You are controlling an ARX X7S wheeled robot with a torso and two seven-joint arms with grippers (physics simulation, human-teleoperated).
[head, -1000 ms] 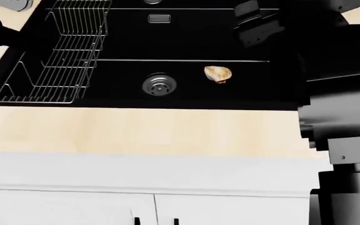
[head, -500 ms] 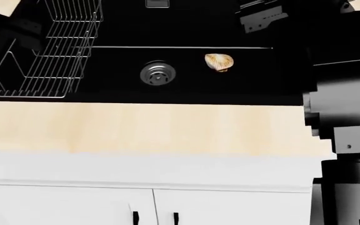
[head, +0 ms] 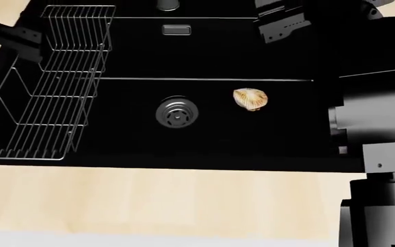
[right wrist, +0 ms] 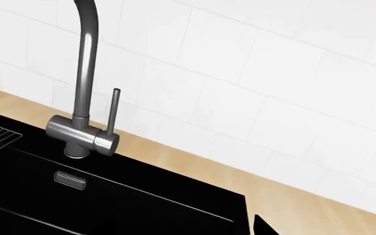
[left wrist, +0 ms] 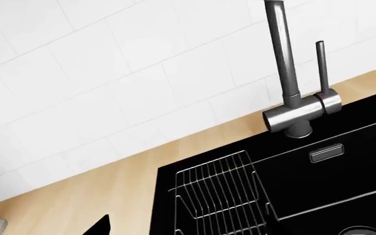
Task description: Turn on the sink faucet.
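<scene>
The large black rectangular sink fills most of the head view, set into a pale wooden countertop that runs along the lower edge of the frame. A round steel drain sits near the middle of the basin floor, and a small tan ridged shell-like object lies just to its right, apart from it. A small rectangular steel overflow plate shows on the far wall at the top centre. A wire dish rack occupies the left part of the basin.

The brushed-steel sink faucet stands at the upper right of the left wrist view, at the back rim of the sink, against a white tiled wall. Its tall thin neck rises out of frame from a horizontal cylindrical body, and its slim lever handle stands upright beside the neck. In the right wrist view the same faucet appears at the left.

The right arm is a dark mass down the right side of the head view; a dark part of the left arm shows at the upper left. Neither gripper's fingers show clearly, so I cannot tell how far open either is, and nothing touches the faucet.
</scene>
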